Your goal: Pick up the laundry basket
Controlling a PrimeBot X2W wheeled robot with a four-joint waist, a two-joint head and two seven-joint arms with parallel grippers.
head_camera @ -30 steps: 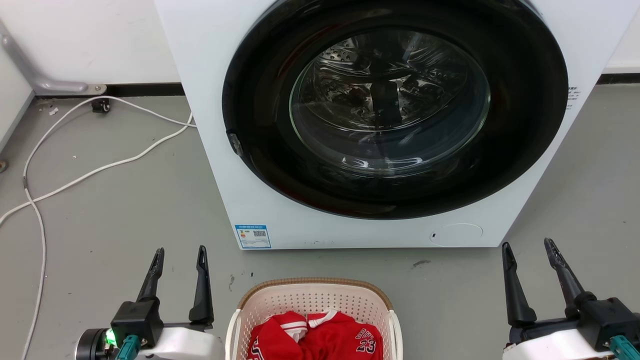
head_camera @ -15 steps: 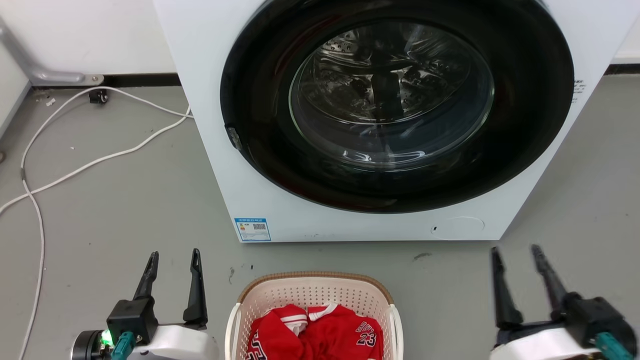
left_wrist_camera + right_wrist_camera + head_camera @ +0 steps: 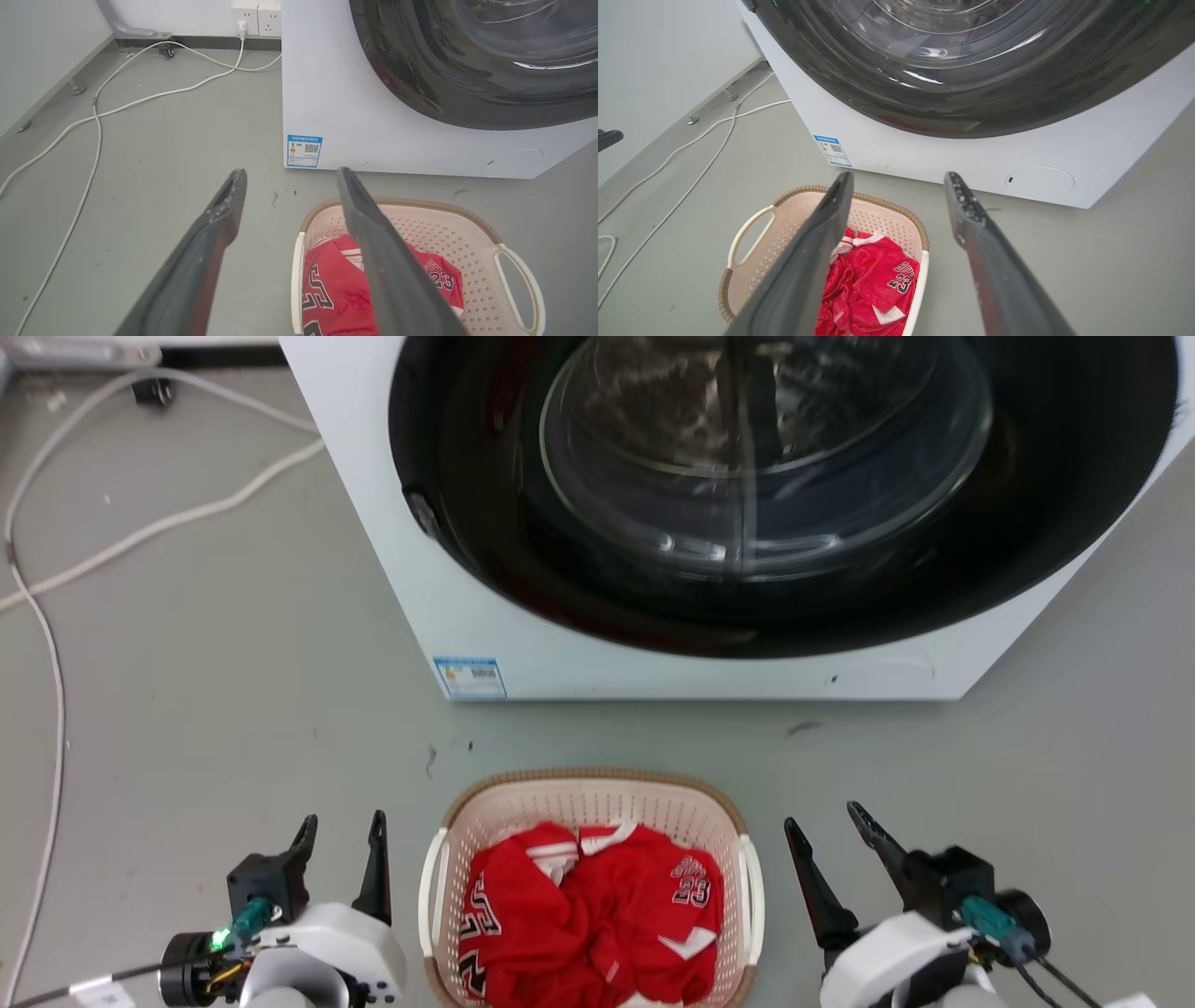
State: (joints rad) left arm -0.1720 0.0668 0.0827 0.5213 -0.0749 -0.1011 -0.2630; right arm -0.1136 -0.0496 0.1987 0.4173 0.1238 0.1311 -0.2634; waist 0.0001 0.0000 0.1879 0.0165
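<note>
left gripper (image 3: pixel 343 819): jaws parted wide, nothing between the fingers; sits just beside the basket's left handle, not touching it.
right gripper (image 3: pixel 823 816): jaws parted wide, empty; near the basket's right handle, apart from it.
laundry basket (image 3: pixel 597 800): cream perforated plastic, brown woven-look rim, white side handles; stands on the grey floor (image 3: pixel 233 709) between the two grippers, in front of the washer and apart from it.
red jersey (image 3: pixel 597 915): crumpled inside the basket, white trim, number 23 showing.
washer (image 3: pixel 560 653): white front-loader, large dark round glass door; blue label (image 3: pixel 470 678) at the lower left corner of its front.
white cables (image 3: pixel 159 527): loose on the floor left of the washer; in the left wrist view one runs up to the wall sockets (image 3: pixel 257 16).
</note>
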